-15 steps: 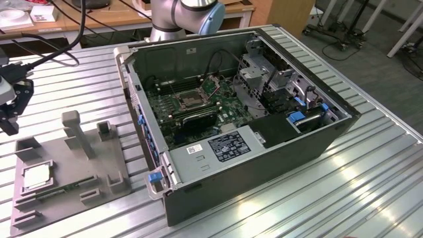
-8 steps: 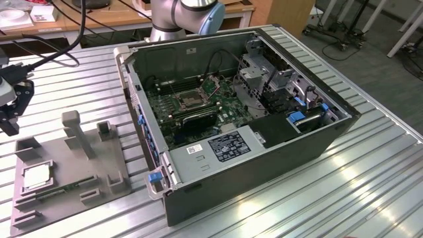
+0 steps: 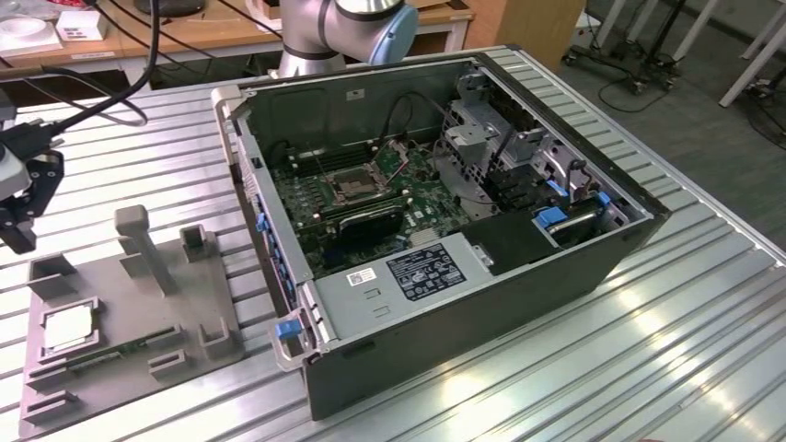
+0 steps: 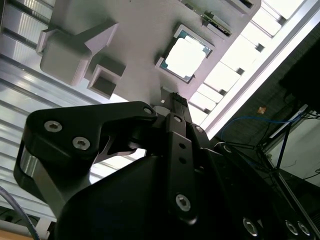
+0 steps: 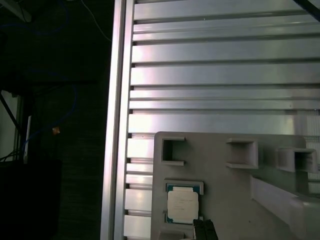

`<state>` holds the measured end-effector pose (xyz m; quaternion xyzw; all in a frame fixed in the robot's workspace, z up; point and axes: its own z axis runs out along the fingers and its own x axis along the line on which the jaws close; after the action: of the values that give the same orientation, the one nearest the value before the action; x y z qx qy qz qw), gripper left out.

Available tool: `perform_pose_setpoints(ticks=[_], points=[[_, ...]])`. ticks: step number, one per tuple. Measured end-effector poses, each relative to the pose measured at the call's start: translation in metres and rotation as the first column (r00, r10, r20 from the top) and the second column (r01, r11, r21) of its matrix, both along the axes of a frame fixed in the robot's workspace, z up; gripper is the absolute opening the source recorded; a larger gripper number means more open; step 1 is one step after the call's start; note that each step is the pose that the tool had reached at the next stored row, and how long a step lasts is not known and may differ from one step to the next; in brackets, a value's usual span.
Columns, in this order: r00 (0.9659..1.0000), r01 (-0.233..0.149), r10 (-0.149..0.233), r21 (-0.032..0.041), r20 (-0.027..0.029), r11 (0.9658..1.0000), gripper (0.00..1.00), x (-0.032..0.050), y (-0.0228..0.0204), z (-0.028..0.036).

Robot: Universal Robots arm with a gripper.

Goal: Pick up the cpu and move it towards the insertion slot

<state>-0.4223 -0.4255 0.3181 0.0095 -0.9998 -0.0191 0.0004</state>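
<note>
The cpu (image 3: 68, 328) lies flat in a square recess of the grey tray (image 3: 135, 354) at the exterior view's lower left, its pale metal face up. Both wrist views show the cpu (image 4: 186, 55) (image 5: 182, 206) on the tray too. My black gripper (image 3: 17, 230) hangs above the table at the exterior view's left edge, behind the tray and apart from the cpu. Its tip (image 4: 175, 100) (image 5: 205, 230) points toward the tray close to the cpu. The insertion slot (image 3: 353, 188) sits on the green board inside the open computer case (image 3: 491, 304).
Upright grey blocks (image 3: 138, 241) rise from the tray. A narrow green circuit strip (image 3: 117, 350) lies in it near the cpu. Black cables (image 3: 98, 87) trail over the ribbed metal table (image 3: 687, 350). The arm's base (image 3: 313, 37) stands behind the case.
</note>
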Motion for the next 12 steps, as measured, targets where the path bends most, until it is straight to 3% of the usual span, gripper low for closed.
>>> perform_pose_setpoints(ticks=[12], points=[[1.0, 0.0, 0.0, -0.0001, -0.0001, 1.0, 0.11, -0.0008, -0.0004, -0.0034]])
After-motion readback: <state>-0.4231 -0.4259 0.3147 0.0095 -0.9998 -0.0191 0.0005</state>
